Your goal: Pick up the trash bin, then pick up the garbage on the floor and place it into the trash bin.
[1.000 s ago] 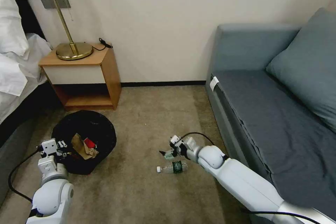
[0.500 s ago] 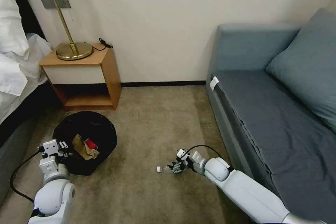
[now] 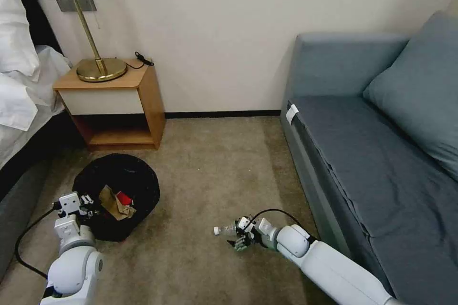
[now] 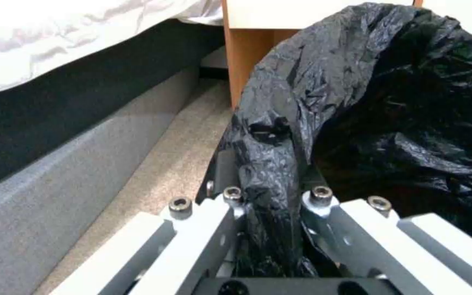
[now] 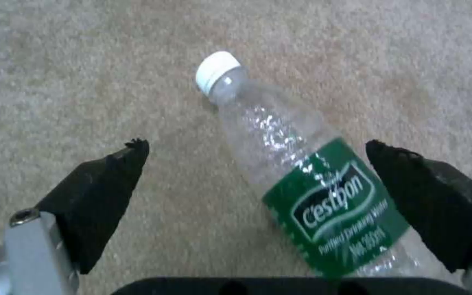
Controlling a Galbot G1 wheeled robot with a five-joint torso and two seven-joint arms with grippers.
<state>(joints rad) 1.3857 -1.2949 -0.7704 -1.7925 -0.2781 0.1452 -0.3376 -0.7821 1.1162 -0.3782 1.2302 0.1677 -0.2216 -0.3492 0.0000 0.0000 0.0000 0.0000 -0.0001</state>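
The trash bin (image 3: 129, 176), lined with a crinkly black bag, sits low over the carpet at my left. My left gripper (image 3: 88, 200) is shut on its near rim; in the left wrist view the left gripper (image 4: 271, 196) pinches the bag-covered rim of the trash bin (image 4: 389, 123). Crumpled tan paper (image 3: 113, 203) and a red wrapper (image 3: 124, 197) lie inside. A clear bottle with a green label (image 3: 225, 230) lies on the floor. My right gripper (image 3: 241, 239) is down at it and open. In the right wrist view the bottle (image 5: 301, 180) lies between the spread fingers of the right gripper (image 5: 258, 151).
A wooden nightstand (image 3: 119, 100) with a brass lamp (image 3: 98, 69) stands behind the bin. A bed (image 3: 19, 86) runs along the left and a grey-blue sofa (image 3: 381, 152) along the right. Open carpet (image 3: 210, 167) lies between them.
My right gripper has dropped toward me onto the bottle and now straddles it. The bin and left gripper have shifted slightly nearer.
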